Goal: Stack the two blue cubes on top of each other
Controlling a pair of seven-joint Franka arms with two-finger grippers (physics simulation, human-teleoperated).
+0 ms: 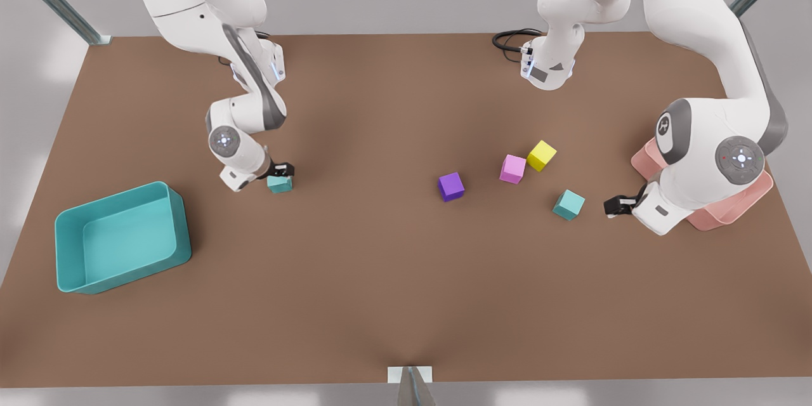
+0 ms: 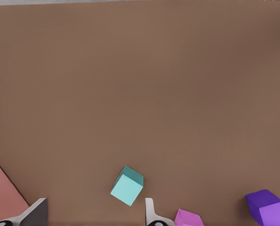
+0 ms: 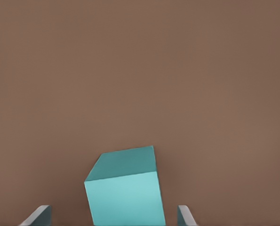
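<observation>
One blue cube rests on the table on the front view's left. My right gripper hangs just above it, open. In the right wrist view this cube sits between the two fingertips with a gap on each side. The other blue cube lies turned at an angle on the front view's right. My left gripper is well up and to the side of it, open and not touching. The left wrist view has that cube just beyond the spread fingertips.
A purple cube, a pink cube and a yellow cube lie near the second blue cube. A large teal bin stands at the front view's left, and a pink bin sits under the left arm.
</observation>
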